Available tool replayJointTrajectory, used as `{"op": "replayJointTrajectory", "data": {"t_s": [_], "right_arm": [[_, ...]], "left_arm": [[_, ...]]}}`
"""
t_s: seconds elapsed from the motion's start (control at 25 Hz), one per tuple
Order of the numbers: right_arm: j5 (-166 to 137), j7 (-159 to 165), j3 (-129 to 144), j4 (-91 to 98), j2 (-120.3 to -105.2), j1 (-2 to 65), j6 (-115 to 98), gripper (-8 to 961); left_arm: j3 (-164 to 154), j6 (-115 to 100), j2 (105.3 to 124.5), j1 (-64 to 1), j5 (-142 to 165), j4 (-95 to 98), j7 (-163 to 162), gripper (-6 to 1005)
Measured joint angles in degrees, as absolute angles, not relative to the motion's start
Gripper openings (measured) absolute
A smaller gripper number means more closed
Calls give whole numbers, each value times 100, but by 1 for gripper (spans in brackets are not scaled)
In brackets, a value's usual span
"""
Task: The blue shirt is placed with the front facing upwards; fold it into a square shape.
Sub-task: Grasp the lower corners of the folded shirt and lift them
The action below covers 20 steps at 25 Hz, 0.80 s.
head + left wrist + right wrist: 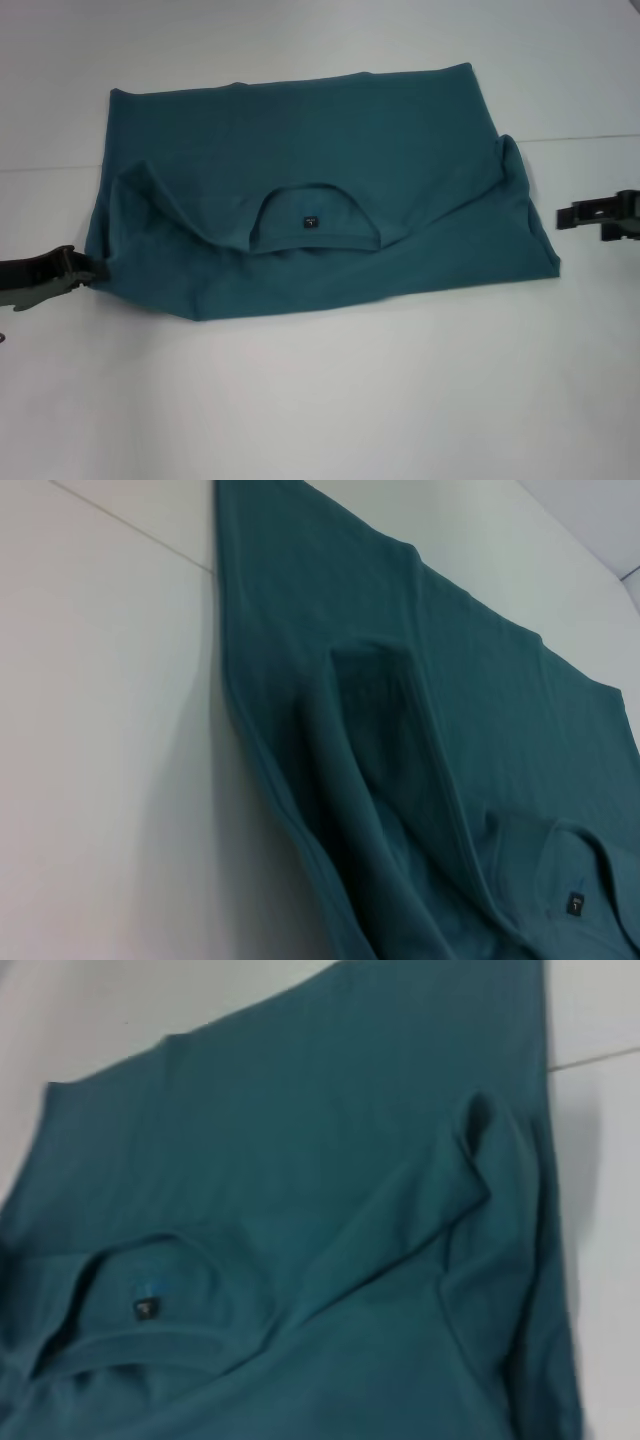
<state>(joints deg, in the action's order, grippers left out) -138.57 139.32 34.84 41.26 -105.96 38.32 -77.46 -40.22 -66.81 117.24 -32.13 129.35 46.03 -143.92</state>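
Observation:
The blue shirt (300, 140) lies spread across the middle of the white table (320, 400), both sleeves folded inward over the body. Its round collar (312, 243) faces my side, with a small dark neck tag (310, 221) showing inside it. My left gripper (95, 271) rests low at the shirt's left edge and touches the cloth there. My right gripper (562, 214) hovers a short way off the shirt's right edge, apart from it. The left wrist view shows the shirt (420, 680) with its folded sleeve. The right wrist view shows the shirt (300, 1110) and the tag (146, 1308).
A thin seam (590, 137) crosses the tabletop beneath the shirt. Bare white table surface lies in front of the shirt and to both sides.

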Motion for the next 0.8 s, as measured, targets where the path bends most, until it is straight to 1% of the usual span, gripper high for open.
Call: {"op": "replayJointTrajectory", "data": {"t_s": [0.28, 0.56, 0.64, 0.8], "right_arm": [[-14331, 13950, 3750, 3484, -10828, 4229, -6714, 884], [-14360, 13934, 3941, 3412, -11074, 4286, -6087, 881], [-14361, 13935, 4065, 3358, -11115, 4289, -5977, 880], [-14364, 13930, 4198, 3187, -11149, 4297, -5744, 878]], "left_arm": [[-4007, -6674, 11725, -3218, 12933, 4594, -14375, 68], [-4000, -6640, 11756, -3171, 12925, 4592, -14351, 68], [-3999, -6623, 11766, -3164, 12916, 4589, -14349, 68], [-3999, -6602, 11781, -3159, 12911, 4584, -14340, 68]]}}
